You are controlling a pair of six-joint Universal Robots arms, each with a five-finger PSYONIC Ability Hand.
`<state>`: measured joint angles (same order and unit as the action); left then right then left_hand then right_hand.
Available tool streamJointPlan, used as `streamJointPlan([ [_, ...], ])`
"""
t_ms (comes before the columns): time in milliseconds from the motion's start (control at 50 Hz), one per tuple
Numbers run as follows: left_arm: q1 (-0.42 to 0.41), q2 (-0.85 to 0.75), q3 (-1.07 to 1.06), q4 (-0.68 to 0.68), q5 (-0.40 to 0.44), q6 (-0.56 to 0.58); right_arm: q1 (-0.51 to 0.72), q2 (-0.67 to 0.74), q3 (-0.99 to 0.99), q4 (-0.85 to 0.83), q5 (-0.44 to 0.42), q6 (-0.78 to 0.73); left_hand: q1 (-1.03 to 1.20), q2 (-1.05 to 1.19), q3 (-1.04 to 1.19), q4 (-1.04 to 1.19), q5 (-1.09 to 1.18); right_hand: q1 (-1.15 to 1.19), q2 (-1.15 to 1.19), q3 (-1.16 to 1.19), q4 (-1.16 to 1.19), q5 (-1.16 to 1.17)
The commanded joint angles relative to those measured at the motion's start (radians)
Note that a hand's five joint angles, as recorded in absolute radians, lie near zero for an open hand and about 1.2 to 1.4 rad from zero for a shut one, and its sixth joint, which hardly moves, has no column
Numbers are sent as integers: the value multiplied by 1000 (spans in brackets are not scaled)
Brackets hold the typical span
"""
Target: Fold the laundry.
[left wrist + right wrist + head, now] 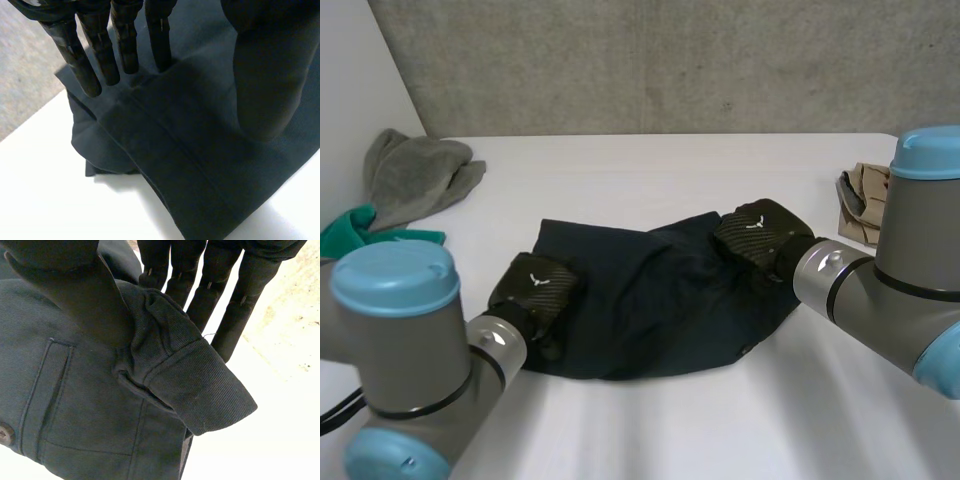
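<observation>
Head view: left robot hand (533,290) open over dark garment, right robot hand (757,232) pinches it.

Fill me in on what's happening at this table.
The robot is working on a dark garment lying crumpled in the middle of the white table, not yet folded. Its left hand is open over the garment's left end. Its right hand pinches a bunched band of cloth at the right end between thumb and fingers. A grey cloth, a green cloth and a beige cloth wait at the table's sides.
</observation>
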<state>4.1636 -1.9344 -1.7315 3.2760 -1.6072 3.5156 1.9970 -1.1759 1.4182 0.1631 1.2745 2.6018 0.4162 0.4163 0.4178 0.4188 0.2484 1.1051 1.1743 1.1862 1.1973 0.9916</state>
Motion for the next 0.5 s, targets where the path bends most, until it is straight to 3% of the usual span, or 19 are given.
streamJointPlan([
  [20, 10, -104, 61, 11, 13, -9, -1, 15, 16, -31, -3, 9, 240, 240, 238, 237, 233, 291, 222, 210, 199, 230],
  [60, 15, -113, 73, 17, 10, -10, -1, 24, 19, -45, -3, 12, 500, 500, 499, 498, 493, 291, 222, 210, 199, 230],
  [80, 21, -109, 79, 25, 9, -10, -3, 33, 18, -56, 2, 9, 935, 935, 933, 932, 928, 291, 222, 210, 199, 230],
  [100, 23, -101, 84, 27, 9, -9, -3, 39, 15, -62, 3, 9, 980, 980, 978, 977, 973, 291, 222, 210, 199, 230],
  [220, 16, 59, 104, -18, -17, -27, -24, 29, -51, -54, 31, -3, 980, 980, 978, 977, 973, 291, 222, 210, 199, 230],
  [300, -3, 263, 165, -148, -25, -60, -44, -42, -142, 19, 43, -26, 980, 980, 978, 977, 973, 291, 222, 210, 199, 230],
  [400, 3, 396, 367, -450, 35, -89, -66, -166, -284, 123, 42, -75, 980, 980, 978, 977, 973, 291, 222, 210, 199, 230],
  [500, 27, 381, 585, -729, 73, -139, -76, -234, -367, 216, 51, -117, 980, 980, 978, 977, 973, 291, 222, 210, 199, 230],
])
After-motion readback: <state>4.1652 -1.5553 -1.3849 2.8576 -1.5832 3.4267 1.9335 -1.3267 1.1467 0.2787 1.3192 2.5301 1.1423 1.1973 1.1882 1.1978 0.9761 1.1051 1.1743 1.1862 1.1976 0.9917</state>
